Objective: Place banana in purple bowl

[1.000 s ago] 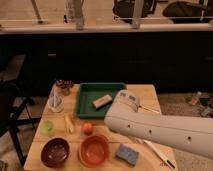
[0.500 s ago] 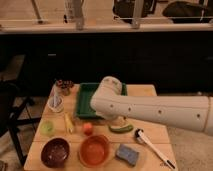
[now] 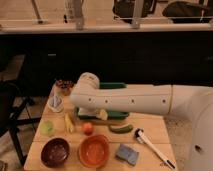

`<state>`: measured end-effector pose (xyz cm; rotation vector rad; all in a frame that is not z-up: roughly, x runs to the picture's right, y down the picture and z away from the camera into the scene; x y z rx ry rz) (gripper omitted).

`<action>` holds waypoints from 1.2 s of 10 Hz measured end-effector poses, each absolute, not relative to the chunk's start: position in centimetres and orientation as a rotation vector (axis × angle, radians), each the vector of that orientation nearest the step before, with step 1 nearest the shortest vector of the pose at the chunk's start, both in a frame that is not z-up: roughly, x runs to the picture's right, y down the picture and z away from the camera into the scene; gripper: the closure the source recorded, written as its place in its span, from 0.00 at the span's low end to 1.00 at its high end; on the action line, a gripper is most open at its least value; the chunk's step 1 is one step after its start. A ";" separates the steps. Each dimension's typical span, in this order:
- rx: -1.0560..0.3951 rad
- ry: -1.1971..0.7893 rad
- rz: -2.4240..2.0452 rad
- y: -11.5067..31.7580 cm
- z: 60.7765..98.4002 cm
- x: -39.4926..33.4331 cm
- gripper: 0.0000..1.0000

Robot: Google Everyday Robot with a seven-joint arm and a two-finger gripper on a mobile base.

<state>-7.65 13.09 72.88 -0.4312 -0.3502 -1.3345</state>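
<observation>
Pale-yellow banana, maroon-purple bowl, orange bowl, and the pale end effector over the green tray.

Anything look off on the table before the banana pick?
Nothing stands out. The banana lies flat on the table behind the purple bowl, which sits upright and empty beside the orange bowl. No spills, nothing tipped. The arm spans the green tray; the gripper is partly in sight below it.
</observation>
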 end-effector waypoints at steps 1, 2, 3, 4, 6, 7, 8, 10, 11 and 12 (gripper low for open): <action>-0.426 -0.377 -1.383 13.3 73.3 -9.5 0.20; -0.420 -0.407 -1.432 13.5 73.9 -11.4 0.20; -0.417 -0.428 -1.463 13.6 74.3 -12.5 0.20; -0.416 -0.441 -1.480 13.6 74.6 -13.1 0.20; -0.418 -0.467 -1.499 13.6 75.4 -14.6 0.20; -0.418 -0.474 -1.501 13.6 75.5 -15.1 0.20; -0.431 -0.497 -1.475 13.3 76.4 -16.3 0.20; -0.452 -0.528 -1.429 13.4 77.3 -17.7 0.20; -0.465 -0.552 -1.394 13.5 77.8 -18.2 0.20; -0.478 -0.566 -1.369 13.5 78.2 -18.3 0.20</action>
